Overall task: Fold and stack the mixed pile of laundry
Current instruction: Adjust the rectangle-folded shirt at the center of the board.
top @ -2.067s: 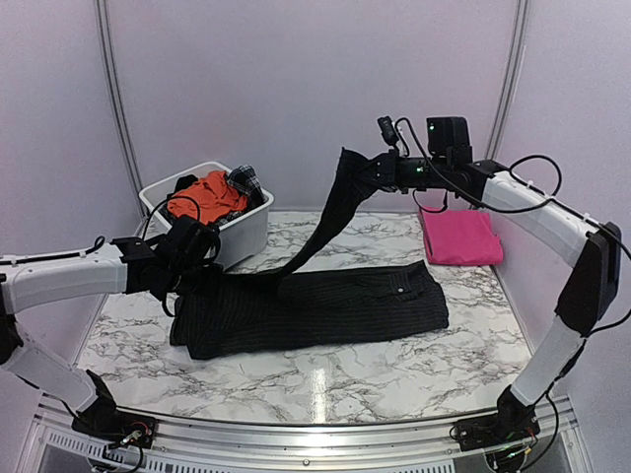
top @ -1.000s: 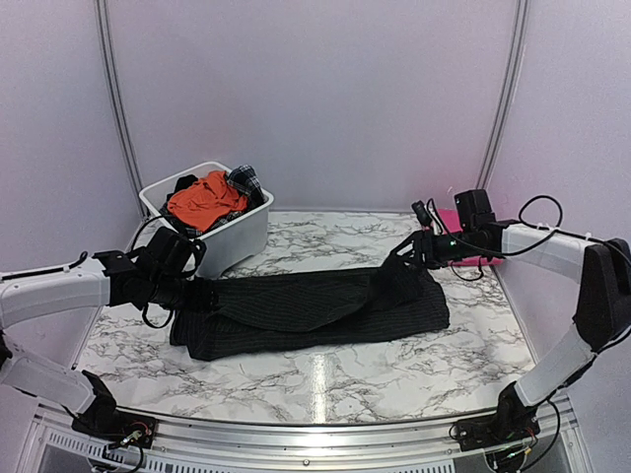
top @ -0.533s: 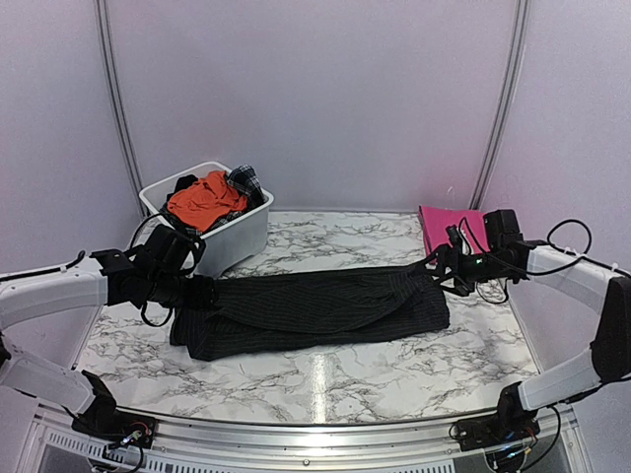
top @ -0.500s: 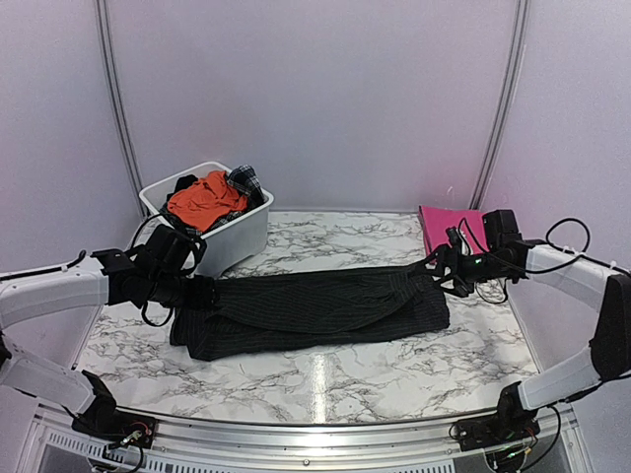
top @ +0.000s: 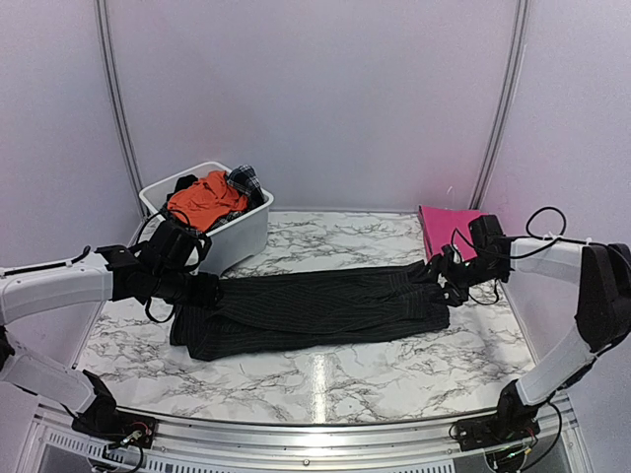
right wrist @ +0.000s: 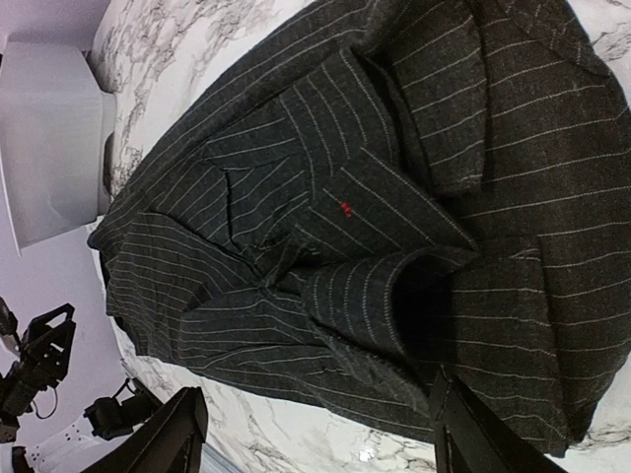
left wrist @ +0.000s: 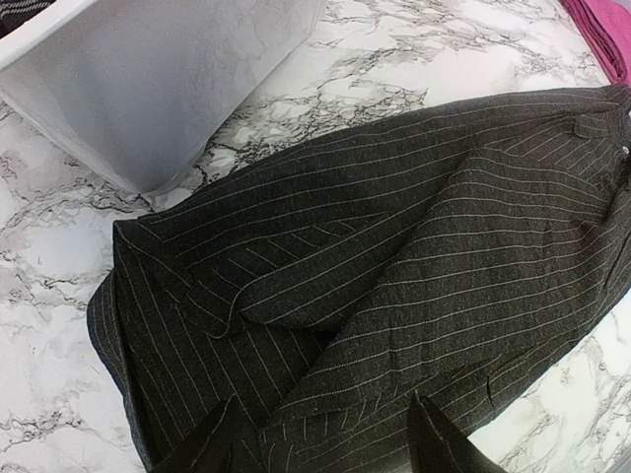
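Black pinstriped shirt [top: 315, 307] lies flat on counter [top: 325, 379], just beside white tub [top: 242, 236]; top layer, raised 2 s ago, is down. Right end effector [top: 443, 277], at shirt end farthest from tub, has released, fingers wide. Left end effector [top: 207, 293], tub-side end, fingers also apart.

The black pinstriped shirt [top: 315, 307] lies spread between the left end effector [top: 204, 291] and right end effector [top: 441, 275].

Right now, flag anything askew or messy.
The shirt is folded unevenly: its top layer lies diagonally over the lower one, edges unmatched, and a cuff gapes open near its right end. Nothing else stands out.
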{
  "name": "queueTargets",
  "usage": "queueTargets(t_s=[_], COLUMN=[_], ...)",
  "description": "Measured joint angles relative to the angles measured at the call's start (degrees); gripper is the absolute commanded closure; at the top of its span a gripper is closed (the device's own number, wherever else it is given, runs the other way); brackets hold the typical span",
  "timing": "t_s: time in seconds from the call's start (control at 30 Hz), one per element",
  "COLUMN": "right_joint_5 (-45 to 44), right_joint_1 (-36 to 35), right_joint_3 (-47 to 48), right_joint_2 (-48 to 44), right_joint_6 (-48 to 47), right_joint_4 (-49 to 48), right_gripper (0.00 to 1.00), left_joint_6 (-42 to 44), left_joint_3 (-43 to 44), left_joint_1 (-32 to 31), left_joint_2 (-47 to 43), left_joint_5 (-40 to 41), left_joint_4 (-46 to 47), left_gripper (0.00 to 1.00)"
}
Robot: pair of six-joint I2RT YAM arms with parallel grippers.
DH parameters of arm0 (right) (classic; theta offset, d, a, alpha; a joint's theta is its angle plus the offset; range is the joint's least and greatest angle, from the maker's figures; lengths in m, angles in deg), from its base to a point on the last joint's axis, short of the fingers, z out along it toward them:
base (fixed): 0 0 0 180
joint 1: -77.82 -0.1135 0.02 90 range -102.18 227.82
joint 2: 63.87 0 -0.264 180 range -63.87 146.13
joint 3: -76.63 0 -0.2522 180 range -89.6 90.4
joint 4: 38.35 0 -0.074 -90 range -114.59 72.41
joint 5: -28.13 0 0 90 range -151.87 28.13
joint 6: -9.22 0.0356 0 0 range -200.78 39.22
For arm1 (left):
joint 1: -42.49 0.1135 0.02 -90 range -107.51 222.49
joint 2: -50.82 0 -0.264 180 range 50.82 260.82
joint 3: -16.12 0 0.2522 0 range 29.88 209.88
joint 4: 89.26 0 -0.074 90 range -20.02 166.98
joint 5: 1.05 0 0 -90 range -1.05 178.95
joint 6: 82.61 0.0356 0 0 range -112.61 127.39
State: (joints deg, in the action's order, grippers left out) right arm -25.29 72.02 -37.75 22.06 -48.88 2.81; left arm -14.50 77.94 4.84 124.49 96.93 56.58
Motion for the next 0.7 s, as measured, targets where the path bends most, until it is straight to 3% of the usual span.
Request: queueTargets(t_s=[0.3,0.43,0.53,0.67,0.7], right_joint_5=[-2.21,-2.12,-1.88,-0.87,-0.46], right_joint_1=[-0.02,-0.02,-0.02,-0.02,-0.02], right_joint_3=[2.05,4.55,6.95,8.26,8.46], right_joint_2=[6.4,10.95,13.86,16.74,16.87], right_joint_6=[-2.25,-2.89,-3.41,-4.46,-4.42], right_joint_4=[-1.18,-2.23,-2.51,-2.73,-2.73], right_gripper=[0.35,0.45,0.61,1.0,1.0], left_joint_6=[0.02,0.02,0.02,0.02,0.02], left_joint_3=[0.0,0.0,0.0,0.11,0.11], left_joint_1=[0.0,0.0,0.0,0.0,0.0], left_joint_2=[0.04,0.26,0.31,0.31,0.31], left_joint_5=[-0.02,0.0,0.0,0.09,0.22], left_joint_4=[0.02,0.04,0.04,0.04,0.04], left_gripper=[0.4,0.4,0.4,0.4,0.4])
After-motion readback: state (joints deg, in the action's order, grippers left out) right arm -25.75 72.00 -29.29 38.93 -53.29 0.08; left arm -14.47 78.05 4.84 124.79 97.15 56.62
